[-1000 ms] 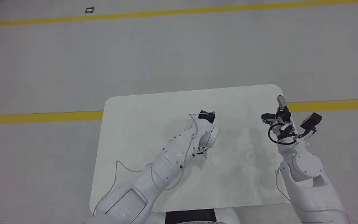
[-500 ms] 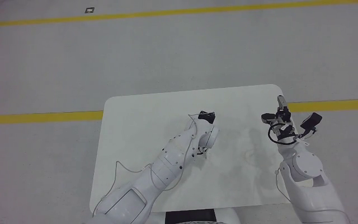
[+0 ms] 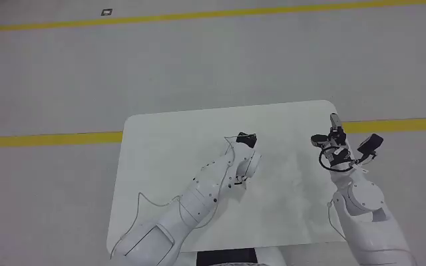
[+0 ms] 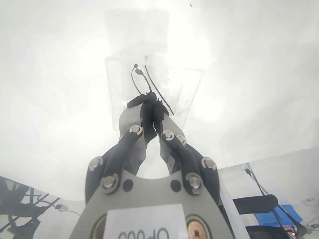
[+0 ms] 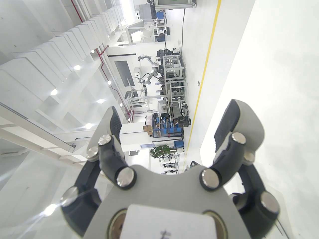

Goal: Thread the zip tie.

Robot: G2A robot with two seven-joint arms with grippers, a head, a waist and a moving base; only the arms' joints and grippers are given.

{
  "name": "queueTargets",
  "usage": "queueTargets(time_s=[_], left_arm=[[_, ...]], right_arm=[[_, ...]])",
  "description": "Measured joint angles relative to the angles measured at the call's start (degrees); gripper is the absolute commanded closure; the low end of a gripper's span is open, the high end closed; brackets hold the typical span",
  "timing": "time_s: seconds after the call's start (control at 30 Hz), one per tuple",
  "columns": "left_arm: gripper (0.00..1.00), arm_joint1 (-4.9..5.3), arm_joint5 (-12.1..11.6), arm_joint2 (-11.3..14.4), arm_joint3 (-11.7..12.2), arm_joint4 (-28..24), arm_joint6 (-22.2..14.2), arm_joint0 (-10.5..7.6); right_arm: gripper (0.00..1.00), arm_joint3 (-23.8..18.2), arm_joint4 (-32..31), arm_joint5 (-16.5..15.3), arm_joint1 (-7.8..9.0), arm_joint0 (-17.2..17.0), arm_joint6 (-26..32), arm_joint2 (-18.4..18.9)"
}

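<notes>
Closest to me, my left gripper [image 4: 151,101] points down over the middle of the table [image 3: 166,153], and its fingers [image 4: 129,120] are pressed together at the tips. The tips sit down at a clear box [image 4: 116,93] that stands on the white tabletop. Between the black pads I have a zip tie [image 4: 135,65] pinched. It is thin and black, and it curves away from my fingertips to its small square head, which lies free inside the box. A second zip tie [image 4: 153,85] lies nearly straight in the same box, just beside the first. It passes close by my fingertips, and I cannot tell whether it touches them.

Farther out, on my right side, the right gripper [image 5: 173,111] hangs at the table's right edge, well apart from the left one. Its fingers are spread wide and nothing sits between the ribbed pads. It points away from me, off toward the floor past the far edge, with the white tabletop running along one side of it in its wrist view.

Beyond the table, a yellow line [image 3: 60,139] runs across the grey floor and passes behind the tabletop. Farther still, a second yellow line [image 3: 200,14] runs roughly parallel to it, with a small dark square marker [image 3: 106,12] just beside it. Past the right gripper, down the hall, I see racks of machinery [image 5: 172,80] along the floor.
</notes>
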Motion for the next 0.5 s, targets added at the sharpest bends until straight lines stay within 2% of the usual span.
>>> queueTargets(time_s=[0.27, 0.3, 0.33, 0.5], left_arm=[[1.0, -0.14, 0.0, -0.2, -0.5, 0.6, 0.0, 0.46], [0.99, -0.16, 0.0, -0.2, -0.5, 0.7, 0.0, 0.5], [0.93, -0.18, 0.0, -0.2, -0.5, 0.8, 0.0, 0.52], [0.86, -0.3, 0.0, -0.2, -0.4, 1.0, 0.0, 0.55]], right_arm=[[0.0, 0.0, 0.0, 0.0, 0.0, 0.0, 0.0, 0.0], [0.0, 0.0, 0.0, 0.0, 0.0, 0.0, 0.0, 0.0], [0.0, 0.0, 0.0, 0.0, 0.0, 0.0, 0.0, 0.0], [0.0, 0.0, 0.0, 0.0, 0.0, 0.0, 0.0, 0.0]])
